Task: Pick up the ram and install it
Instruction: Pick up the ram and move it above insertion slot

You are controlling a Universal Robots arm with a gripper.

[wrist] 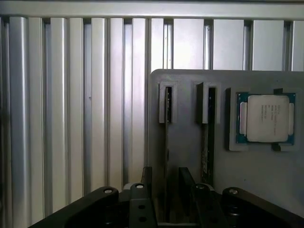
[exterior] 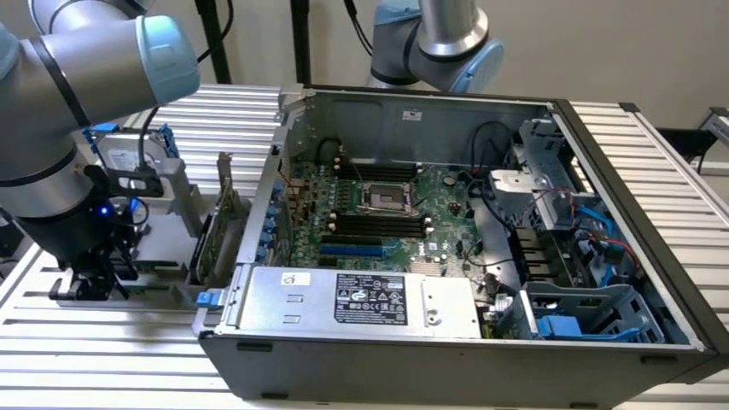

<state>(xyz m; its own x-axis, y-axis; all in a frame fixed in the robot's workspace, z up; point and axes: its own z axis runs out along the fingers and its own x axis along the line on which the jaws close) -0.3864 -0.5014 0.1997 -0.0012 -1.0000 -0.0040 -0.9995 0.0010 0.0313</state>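
My claw hangs empty with its fingers part open, low over a grey holder on the slatted worktop. The ram stands on edge in a holder slot just beside the fingers and shows as a thin, dark green strip. Beyond it a processor lies in its pocket. In the exterior view, the holder sits at nine o'clock from the open computer case, which holds a motherboard.

The gripper hangs over a grey holder block that lies on the ribbed metal table, with its two dark fingers apart. A thin board, seemingly the ram, stands edge-on in one of the block's two narrow slots. A processor chip sits in a recess beside them.
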